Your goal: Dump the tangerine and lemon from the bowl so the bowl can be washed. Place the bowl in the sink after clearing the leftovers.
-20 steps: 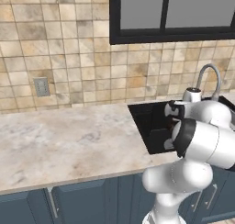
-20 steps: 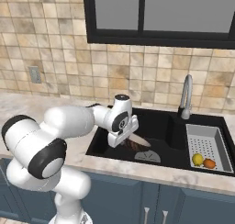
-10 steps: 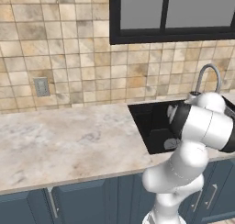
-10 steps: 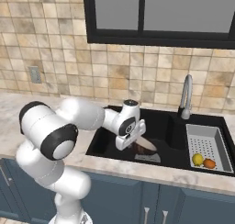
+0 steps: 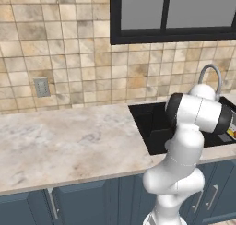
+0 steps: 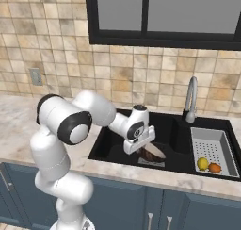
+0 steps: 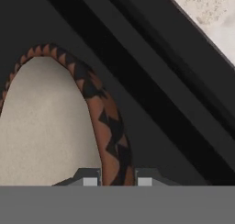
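Bowl (image 6: 154, 153) sits low in the black sink (image 6: 173, 130), tilted, its patterned rim (image 7: 110, 131) pinched between the claw's (image 7: 117, 181) closed tips; lemon (image 6: 203, 163) and tangerine (image 6: 215, 168) lie in the white tray (image 6: 212, 145).

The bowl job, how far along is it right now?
Not done yet; the lemon and tangerine lie in the white perforated tray, out of the bowl. In hand: the gripper grips the bowl's rim, one fingertip on each side, and holds it down inside the black sink. Left: let go of the bowl and lift the arm out.
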You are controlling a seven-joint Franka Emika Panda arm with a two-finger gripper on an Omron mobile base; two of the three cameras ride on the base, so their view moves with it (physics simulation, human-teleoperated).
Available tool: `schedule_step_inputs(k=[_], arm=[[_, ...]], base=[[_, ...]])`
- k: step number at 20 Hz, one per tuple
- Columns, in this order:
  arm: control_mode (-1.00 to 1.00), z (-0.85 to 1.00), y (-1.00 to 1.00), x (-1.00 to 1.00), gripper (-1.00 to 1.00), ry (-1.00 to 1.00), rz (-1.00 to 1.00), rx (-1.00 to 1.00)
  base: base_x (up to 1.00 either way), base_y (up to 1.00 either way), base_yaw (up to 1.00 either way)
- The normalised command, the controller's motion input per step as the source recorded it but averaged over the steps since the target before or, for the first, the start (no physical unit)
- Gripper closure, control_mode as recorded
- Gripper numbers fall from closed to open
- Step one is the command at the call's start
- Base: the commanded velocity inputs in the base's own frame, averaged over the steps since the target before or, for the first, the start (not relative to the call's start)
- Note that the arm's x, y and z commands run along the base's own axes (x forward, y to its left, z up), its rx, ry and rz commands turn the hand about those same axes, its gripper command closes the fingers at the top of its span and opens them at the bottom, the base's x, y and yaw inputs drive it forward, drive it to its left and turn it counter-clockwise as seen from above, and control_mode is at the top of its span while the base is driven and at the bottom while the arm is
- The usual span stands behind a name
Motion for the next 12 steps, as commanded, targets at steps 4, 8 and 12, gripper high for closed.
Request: schedule_step_inputs(k=[4,8,12], arm=[[-1.00,-0.45,0.00,0.22,1.00,0.01,-0.10,0.00],[-1.00,-0.52,0.00,0.09,1.00,0.04,-0.08,0.00],[-1.00,-0.35,0.00,0.12,1.00,0.06,-0.06,0.01]], base=[[0.00,0.00,0.00],[0.00,0.00,0.00],[0.00,0.00,0.00]])
